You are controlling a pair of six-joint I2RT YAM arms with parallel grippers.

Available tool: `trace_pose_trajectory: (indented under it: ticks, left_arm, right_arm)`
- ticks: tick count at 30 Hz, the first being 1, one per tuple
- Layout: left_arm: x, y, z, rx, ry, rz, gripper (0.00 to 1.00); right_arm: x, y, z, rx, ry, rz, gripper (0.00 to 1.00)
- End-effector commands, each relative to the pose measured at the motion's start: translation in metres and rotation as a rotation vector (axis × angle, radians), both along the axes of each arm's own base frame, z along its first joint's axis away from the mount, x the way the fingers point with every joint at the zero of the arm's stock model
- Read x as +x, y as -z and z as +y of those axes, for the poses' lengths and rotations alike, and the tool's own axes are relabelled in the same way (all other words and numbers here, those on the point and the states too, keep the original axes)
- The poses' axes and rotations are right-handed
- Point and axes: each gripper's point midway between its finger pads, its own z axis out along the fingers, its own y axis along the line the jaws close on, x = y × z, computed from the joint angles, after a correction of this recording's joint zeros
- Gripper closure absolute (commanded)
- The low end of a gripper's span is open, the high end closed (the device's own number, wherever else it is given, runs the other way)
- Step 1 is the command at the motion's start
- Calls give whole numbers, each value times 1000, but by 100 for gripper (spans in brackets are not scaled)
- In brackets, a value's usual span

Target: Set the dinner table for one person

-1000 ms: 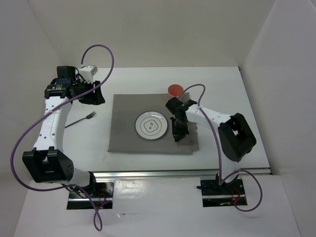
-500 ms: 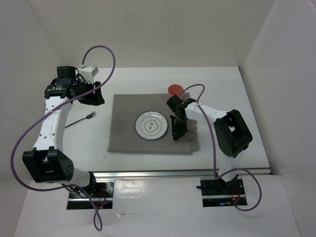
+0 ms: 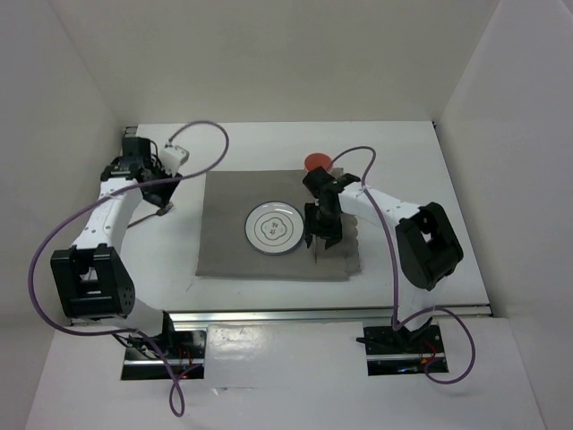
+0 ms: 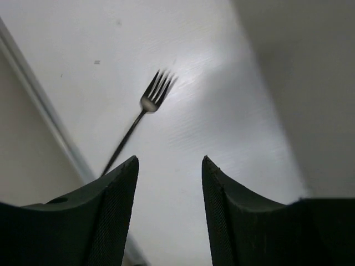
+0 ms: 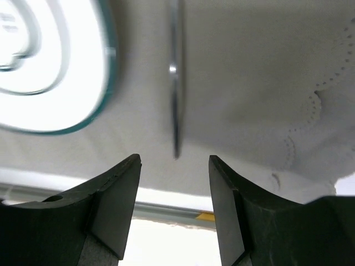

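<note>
The white dinner table (image 3: pixel 403 152) carries a grey cloth mat (image 3: pixel 224 251) with a white green-rimmed plate (image 3: pixel 271 227) on it. A fork (image 4: pixel 150 100) lies on the bare table left of the mat. My left gripper (image 4: pixel 169 160) is open and empty well above it, with the tines ahead of the fingers; it also shows in the top view (image 3: pixel 163 202). My right gripper (image 5: pixel 175 158) is open and empty over a thin silver utensil (image 5: pixel 176 83) that lies on the mat right of the plate (image 5: pixel 50 66). A grey scalloped cloth edge lies beside the utensil.
A red cup (image 3: pixel 318 162) stands at the mat's far edge, close behind my right arm. White walls enclose the table on the left, back and right. A silver rail (image 3: pixel 331 313) runs along the near edge.
My left arm has swung from the far left corner down over the fork. My right gripper has shifted slightly toward the far side and stays over the mat right of the plate.
</note>
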Motion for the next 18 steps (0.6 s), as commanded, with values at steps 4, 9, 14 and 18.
trace_pose_trajectory:
  ticks: [4, 9, 14, 18]
  left_arm:
    - [9, 65, 87, 619, 288, 49, 50]
    - [15, 91, 108, 548, 349, 238, 47]
    - [28, 108, 123, 527, 404, 262, 42]
    - [17, 138, 128, 501, 471, 311, 42]
  right_arm:
    - [28, -86, 13, 111, 4, -216, 39]
    - [28, -91, 11, 118, -15, -242, 38]
    - [26, -86, 13, 120, -61, -233, 36]
    - [36, -88, 20, 112, -90, -219, 36]
